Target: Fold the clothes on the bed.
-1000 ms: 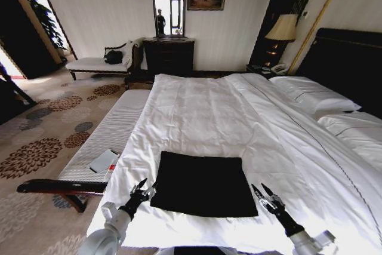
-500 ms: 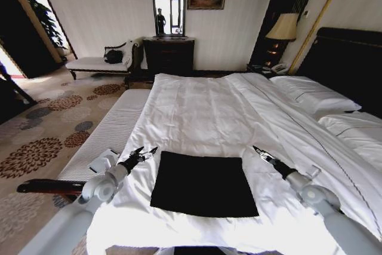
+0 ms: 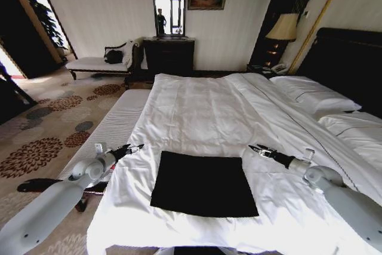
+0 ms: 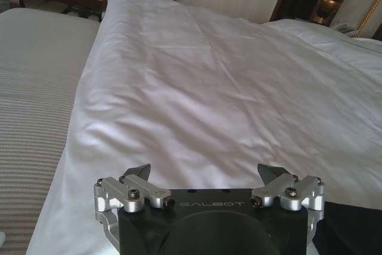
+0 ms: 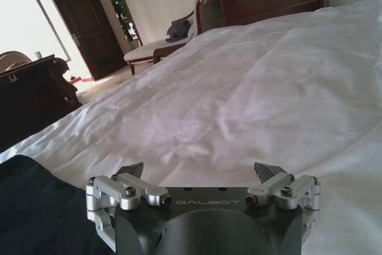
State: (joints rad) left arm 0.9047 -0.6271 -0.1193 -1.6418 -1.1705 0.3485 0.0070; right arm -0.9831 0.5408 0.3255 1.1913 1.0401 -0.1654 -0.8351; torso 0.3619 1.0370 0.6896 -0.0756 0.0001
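Lying folded between left hand (image 3: 136,147) and right hand (image 3: 255,148): black T-shirt (image 3: 203,184).

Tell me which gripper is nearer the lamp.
Right. The right gripper hovers over the duvet on the lamp's side of the folded black T-shirt; the left gripper is at the bed's opposite edge.

I have bare duvet on the bed (image 3: 203,108) all around the clothes (image 3: 204,183); the striped bench (image 3: 110,129) crowds my left gripper (image 3: 135,147) at the bed's edge.
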